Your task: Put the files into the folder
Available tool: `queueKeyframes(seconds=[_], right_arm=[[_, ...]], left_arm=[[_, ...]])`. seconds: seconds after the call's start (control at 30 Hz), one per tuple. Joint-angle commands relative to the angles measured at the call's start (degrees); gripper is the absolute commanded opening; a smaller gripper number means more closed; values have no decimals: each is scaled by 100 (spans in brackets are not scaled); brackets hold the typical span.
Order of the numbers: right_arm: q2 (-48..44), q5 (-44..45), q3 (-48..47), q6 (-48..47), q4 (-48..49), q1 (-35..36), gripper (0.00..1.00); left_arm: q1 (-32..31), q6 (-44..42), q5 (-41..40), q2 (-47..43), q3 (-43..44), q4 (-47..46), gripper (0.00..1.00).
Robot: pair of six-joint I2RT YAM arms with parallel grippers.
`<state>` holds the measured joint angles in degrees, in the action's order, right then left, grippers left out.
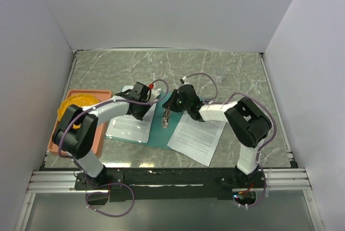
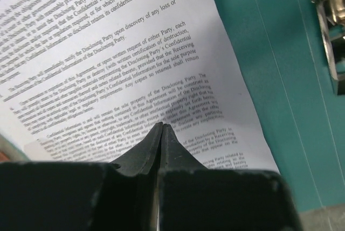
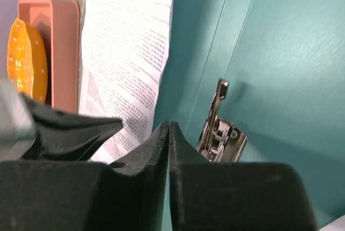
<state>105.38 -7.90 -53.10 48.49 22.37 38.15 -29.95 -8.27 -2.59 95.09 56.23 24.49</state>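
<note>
Left gripper (image 2: 162, 127): your jaws together, tips on or just over printed sheet (image 2: 124, 69); can't tell if paper is pinched. That sheet lies under and ahead of tips, right edge overlapping open teal folder (image 2: 280, 80), which lies to your right.

Right gripper (image 3: 169, 126): jaws together, nothing visibly held, hovering over folder panel, metal clip (image 3: 218, 131) just right of tips, long axis running away from you.

Second sheet (image 1: 197, 134) lies behind right gripper, toward its base, partly on folder.

Left arm nearer first sheet; likely slide it rightward toward clip.

Orange tray (image 1: 99, 128) far left.
</note>
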Motion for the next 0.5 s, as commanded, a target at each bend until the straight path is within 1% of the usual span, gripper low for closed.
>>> queueKeyframes(seconds=[0.0, 0.03, 0.07, 0.13, 0.17, 0.23, 0.27, 0.3, 0.37, 0.4, 0.43, 0.47], right_arm=[[-193, 148, -438, -190, -373, -159, 19], [-315, 105, -438, -226, -435, -237, 23], [-412, 78, -429, -261, -618, -273, 31], [-806, 87, -385, -349, -882, -378, 37], [-974, 131, -316, -366, -1249, -413, 43], [-1473, 306, -245, -445, -1812, -501, 50], [-1616, 655, -271, -463, -2189, -519, 55], [-1739, 780, -314, -437, -3220, -554, 57], [-2012, 1455, -524, -288, -4341, -616, 60], [-2100, 1971, -543, -113, -5347, -633, 61], [-2266, 2246, -535, 10, -5723, -642, 62], [-2364, 2432, -456, 124, -6100, -712, 66]], left_arm=[[7, -245, 145, -491, 125, 240, 5], [7, -254, 127, -535, 195, 249, 5], [7, -254, 110, -587, 230, 275, 5], [7, -245, 66, -623, 362, 345, 5], [7, -219, 66, -623, 415, 381, 5], [7, -184, 127, -615, 599, 468, 5], [7, -140, 179, -562, 661, 495, 5], [7, -122, 206, -535, 731, 513, 5], [7, -61, 329, -413, 889, 539, 6], [-10, -52, 364, -351, 951, 557, 6], [-2, -26, 443, -298, 1047, 557, 6], [-19, 18, 461, -202, 1092, 557, 6]])
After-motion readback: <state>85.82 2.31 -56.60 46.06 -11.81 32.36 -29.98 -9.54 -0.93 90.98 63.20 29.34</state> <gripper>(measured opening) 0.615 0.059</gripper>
